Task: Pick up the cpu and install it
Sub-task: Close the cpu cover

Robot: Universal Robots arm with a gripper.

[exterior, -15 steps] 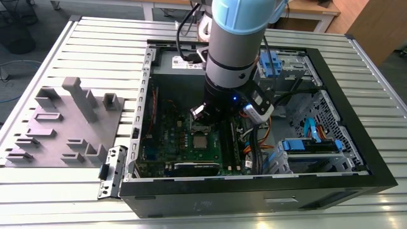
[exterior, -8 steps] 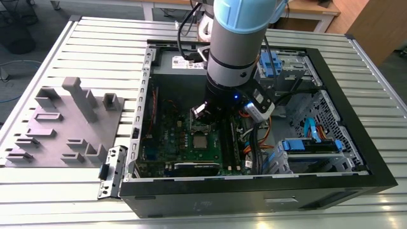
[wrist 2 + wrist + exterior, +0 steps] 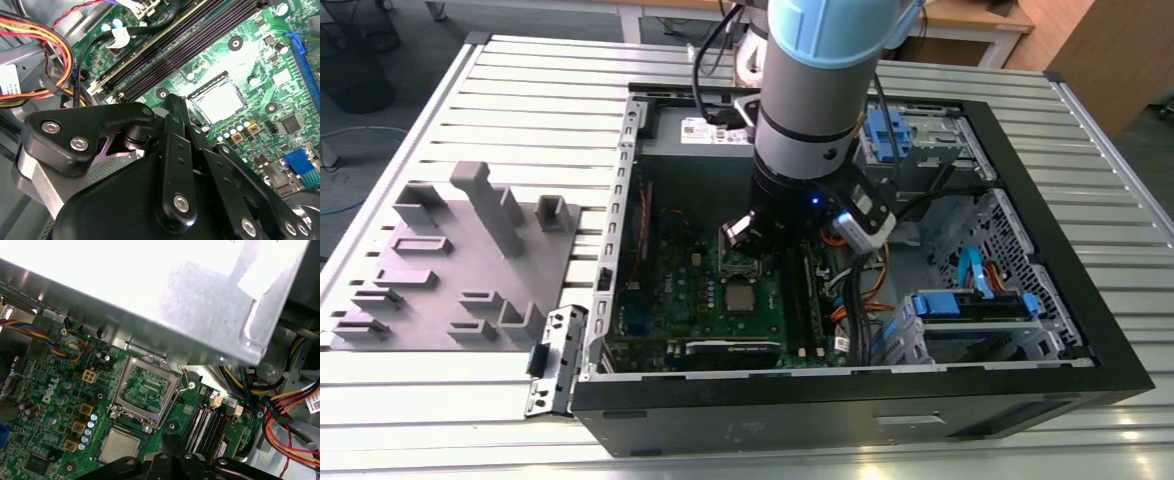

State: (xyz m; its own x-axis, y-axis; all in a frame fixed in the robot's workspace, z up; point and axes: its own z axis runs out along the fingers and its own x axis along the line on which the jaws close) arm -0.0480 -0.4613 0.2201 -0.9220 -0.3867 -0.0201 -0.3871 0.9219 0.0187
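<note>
In the exterior view the arm reaches down into the open case, its gripper low over the green board. The cpu sits flat in its socket near the gripper, on the side nearer the camera, with the frame between them. In the second wrist view the cpu lies in the socket, near the gripper tip but apart from it. It is not between the jaws, and these are shut on nothing. In the first wrist view the cpu rests just beside the frame, off to one side of the gripper — nothing touches it
</note>
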